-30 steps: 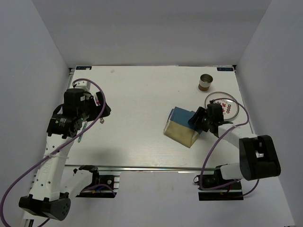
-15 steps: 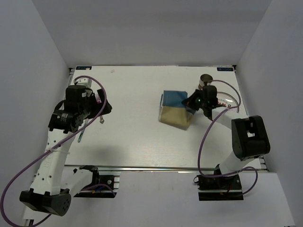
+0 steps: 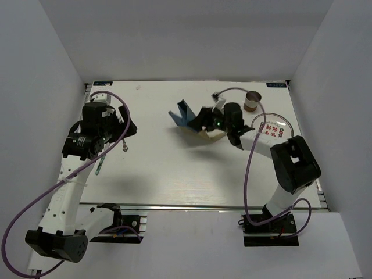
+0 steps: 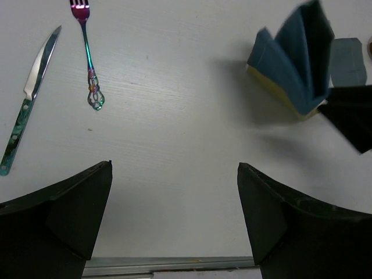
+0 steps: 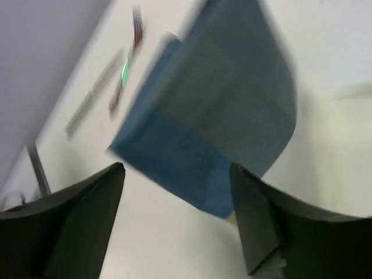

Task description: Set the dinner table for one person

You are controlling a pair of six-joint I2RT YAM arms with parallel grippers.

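Up at the far middle of the table, the right gripper has its nose right against the placemat. The cloth isn't lying flat. It's bunched up like a little tent, blue flap sticking up on the left, tan side toward the gripper.

From the right wrist cam the jaws stand spread wide, with the blurry blue cloth filling the gap ahead of them. I can't see either finger actually pressing on it, so I'd call that let go, not pinched. The left gripper is fully spread too, carrying nothing, hovering over the left side of the table.

The bit that matters: the placemat sits just left of the right gripper's tips, touching or nearly so, and well apart from the left one. So the right arm is clearly the nearer one for it. With the cloth rucked up there's no clean long axis. My guess is it needs spreading flat toward the near middle, where bare tabletop is waiting.

The table itself runs long left to right under both arms. The cup and plate are parked far right. The fork and knife lie side by side on the left, roughly near-to-far, close under the left arm.
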